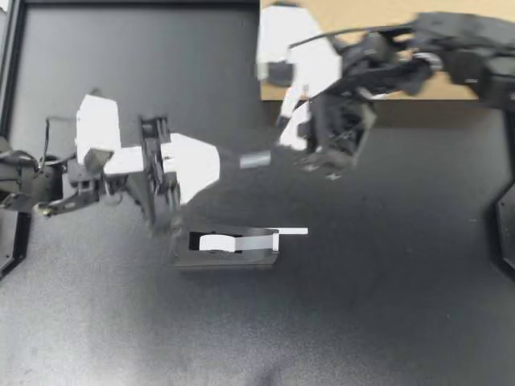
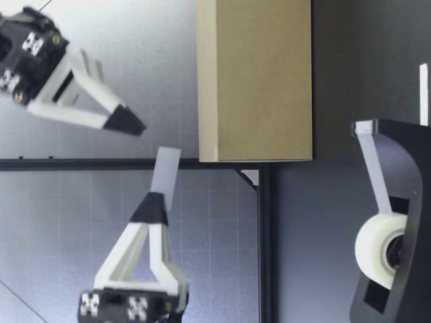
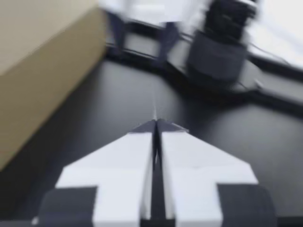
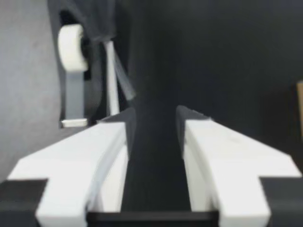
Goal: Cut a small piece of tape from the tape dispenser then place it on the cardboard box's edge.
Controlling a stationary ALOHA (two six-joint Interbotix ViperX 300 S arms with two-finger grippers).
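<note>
Top view: the left gripper (image 1: 219,165) was seen closed on a short piece of tape (image 1: 255,159), which was held in the air above the table (image 1: 386,305). The tape dispenser (image 1: 229,245) was standing on the table near this gripper. The right gripper (image 1: 320,158) was found just beside the tape, its fingers parted, with nothing gripped between them. The cardboard box (image 1: 386,84) was placed at the far edge, behind the right arm.
</note>
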